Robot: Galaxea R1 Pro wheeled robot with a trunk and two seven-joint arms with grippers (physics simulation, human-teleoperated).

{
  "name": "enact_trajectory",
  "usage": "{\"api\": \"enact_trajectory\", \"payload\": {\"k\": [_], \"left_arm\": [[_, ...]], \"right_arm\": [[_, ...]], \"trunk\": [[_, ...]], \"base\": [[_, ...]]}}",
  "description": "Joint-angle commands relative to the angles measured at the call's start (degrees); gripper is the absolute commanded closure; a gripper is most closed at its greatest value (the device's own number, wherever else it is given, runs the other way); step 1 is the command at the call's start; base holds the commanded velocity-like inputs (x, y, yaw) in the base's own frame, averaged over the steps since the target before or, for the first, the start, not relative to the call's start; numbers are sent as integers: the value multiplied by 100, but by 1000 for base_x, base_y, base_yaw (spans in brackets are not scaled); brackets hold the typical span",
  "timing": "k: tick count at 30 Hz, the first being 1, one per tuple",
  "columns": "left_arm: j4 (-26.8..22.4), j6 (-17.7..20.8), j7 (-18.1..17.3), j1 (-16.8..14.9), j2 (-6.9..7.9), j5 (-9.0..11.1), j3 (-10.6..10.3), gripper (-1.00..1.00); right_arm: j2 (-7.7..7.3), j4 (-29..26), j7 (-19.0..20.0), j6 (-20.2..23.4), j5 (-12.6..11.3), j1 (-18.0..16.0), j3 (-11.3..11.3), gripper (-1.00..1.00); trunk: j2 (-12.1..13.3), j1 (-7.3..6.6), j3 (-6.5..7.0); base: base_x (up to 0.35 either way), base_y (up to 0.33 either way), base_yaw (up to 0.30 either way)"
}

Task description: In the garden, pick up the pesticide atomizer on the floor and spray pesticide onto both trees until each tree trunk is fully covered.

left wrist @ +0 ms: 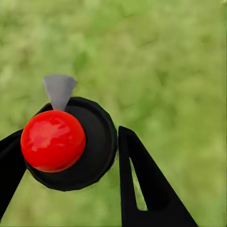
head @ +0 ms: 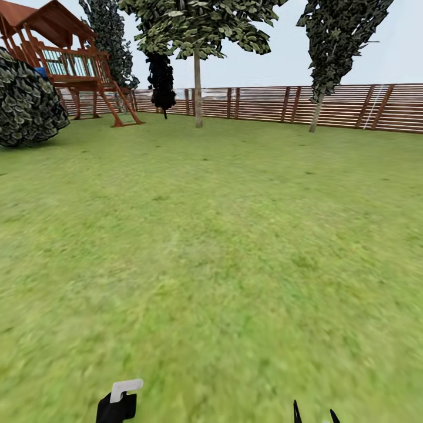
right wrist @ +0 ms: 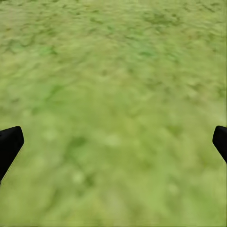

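Observation:
The pesticide atomizer [left wrist: 71,151] has a round black body, a red ball on top and a grey nozzle. My left gripper [left wrist: 68,146] is shut on it, one black finger on each side. In the head view the atomizer's white nozzle [head: 126,389] sticks up from the left gripper [head: 117,408] at the bottom edge. My right gripper [head: 315,416] is open with nothing in it, its fingers [right wrist: 9,144] spread wide over bare grass. Two trees stand far off by the fence, one with a straight pale trunk [head: 198,88], the other with a leaning trunk [head: 317,113].
A wide green lawn [head: 223,235] stretches ahead to a reddish slat fence [head: 346,106]. A wooden play tower [head: 76,64] with a ladder stands at the far left, a large dark bush [head: 26,103] in front of it. A dark narrow tree [head: 161,82] stands by the fence.

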Motion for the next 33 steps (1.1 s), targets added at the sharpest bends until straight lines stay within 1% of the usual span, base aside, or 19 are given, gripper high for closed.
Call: {"api": "enact_trajectory", "payload": {"k": [1,33], "left_arm": [[0,1,1,0,0,0,-1,100],[-1,-7,1,0,-12,0,-3,100]], "right_arm": [[0,0,-1,0,-2,0,0,-100],[0,0,0,0,0,0,0,-100]], "trunk": [[0,0,0],[0,0,0]], "base": [[339,0,0],[339,0,0]]}}
